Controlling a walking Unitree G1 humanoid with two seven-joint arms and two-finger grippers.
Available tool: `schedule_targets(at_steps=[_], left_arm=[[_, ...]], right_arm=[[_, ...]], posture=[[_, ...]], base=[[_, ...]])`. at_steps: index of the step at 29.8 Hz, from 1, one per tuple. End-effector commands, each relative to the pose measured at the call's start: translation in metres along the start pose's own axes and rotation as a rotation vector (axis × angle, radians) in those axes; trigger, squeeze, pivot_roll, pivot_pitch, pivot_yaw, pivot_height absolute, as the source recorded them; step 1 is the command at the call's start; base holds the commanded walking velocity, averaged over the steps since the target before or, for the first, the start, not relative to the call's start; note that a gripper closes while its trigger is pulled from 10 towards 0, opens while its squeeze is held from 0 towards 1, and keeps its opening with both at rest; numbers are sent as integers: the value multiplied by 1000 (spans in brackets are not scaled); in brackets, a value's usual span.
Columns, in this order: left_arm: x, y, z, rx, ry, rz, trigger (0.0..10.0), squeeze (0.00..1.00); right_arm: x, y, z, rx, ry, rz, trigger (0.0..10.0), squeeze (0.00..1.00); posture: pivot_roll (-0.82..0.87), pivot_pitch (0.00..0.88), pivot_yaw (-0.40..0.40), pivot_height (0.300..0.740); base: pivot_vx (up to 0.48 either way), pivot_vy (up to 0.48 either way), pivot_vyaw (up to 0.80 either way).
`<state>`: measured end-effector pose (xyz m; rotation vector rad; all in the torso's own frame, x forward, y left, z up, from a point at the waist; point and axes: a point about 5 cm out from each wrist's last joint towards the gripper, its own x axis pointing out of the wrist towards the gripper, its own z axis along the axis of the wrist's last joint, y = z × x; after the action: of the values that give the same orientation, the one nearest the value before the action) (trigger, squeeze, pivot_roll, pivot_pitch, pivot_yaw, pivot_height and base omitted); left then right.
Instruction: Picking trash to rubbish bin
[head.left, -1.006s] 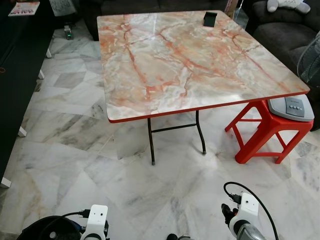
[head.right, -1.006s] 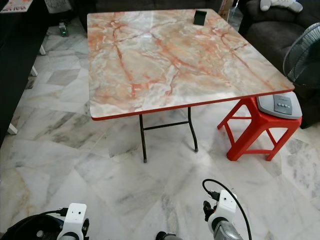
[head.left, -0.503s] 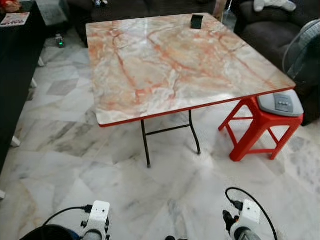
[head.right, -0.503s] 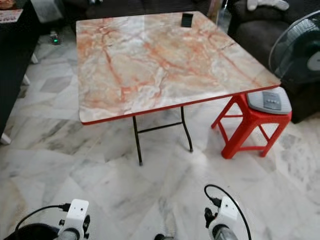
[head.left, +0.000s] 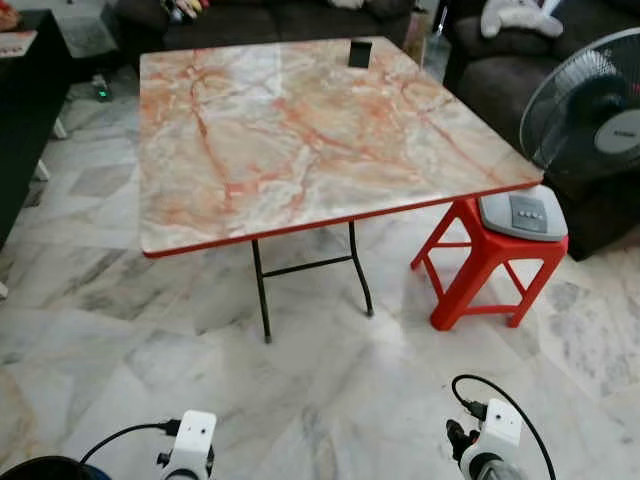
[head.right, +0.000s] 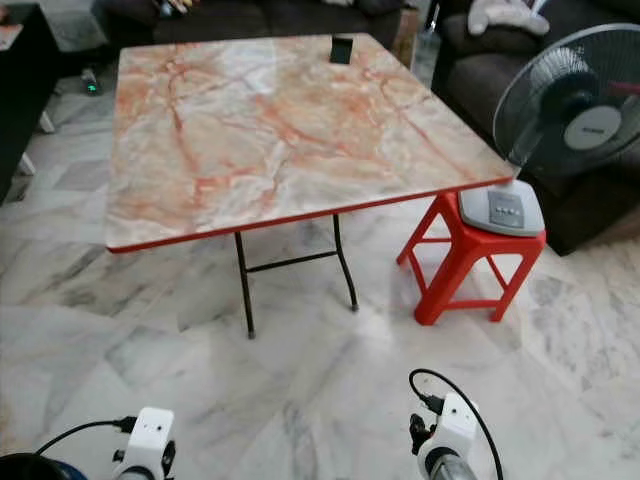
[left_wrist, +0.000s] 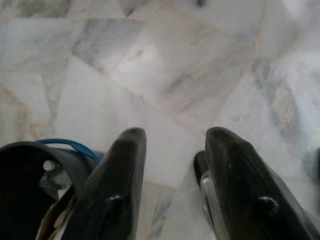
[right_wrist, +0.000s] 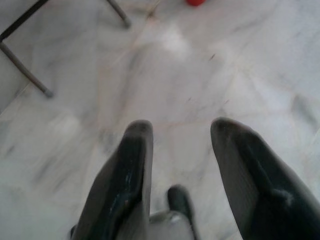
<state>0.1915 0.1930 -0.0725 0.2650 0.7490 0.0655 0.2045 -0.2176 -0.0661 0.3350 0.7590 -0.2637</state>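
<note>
A black rubbish bin (left_wrist: 30, 195) stands upright on the white marble floor (head.left: 330, 390) close beside the left gripper (left_wrist: 175, 150), its open mouth facing up with scraps of paper or card and a blue cord at its rim; its dark rim also shows at the lower left corner of the head view. The left gripper hangs low over the tiles, its two black fingers spread apart and holding nothing. The right gripper (right_wrist: 182, 145) hangs likewise above bare floor, fingers parted and empty. Ahead stands a folding table (head.left: 300, 130) with a marble-patterned top and red edge, a small black object (head.left: 360, 53) near its far side. To the right, a standing fan (head.right: 575, 105) rests on a red plastic stool (head.left: 485, 270), with dark sofas (head.left: 520, 70) behind.
</note>
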Motion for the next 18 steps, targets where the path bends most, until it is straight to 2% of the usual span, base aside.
schedule_targets(at_steps=[1, 9, 18], left_arm=[[-3, -7, -6, -1, 28, -16, 10000, 0], [-2, -10, -5, -10, 27, -18, 10000, 0], [-2, -10, -5, -29, 29, -10, 10000, 0]], right_arm=[[-2, -6, -3, 4, 11, -20, 10000, 0], [-1, -8, 1, -2, 3, -21, 10000, 0], [0, -9, 6, 6, -12, -27, 10000, 0]], posture=[[39, 101, -62, 740], [35, 98, -78, 740], [35, 143, -84, 740]], base=[[0, -360, 0], [0, -361, 0], [0, -361, 0]])
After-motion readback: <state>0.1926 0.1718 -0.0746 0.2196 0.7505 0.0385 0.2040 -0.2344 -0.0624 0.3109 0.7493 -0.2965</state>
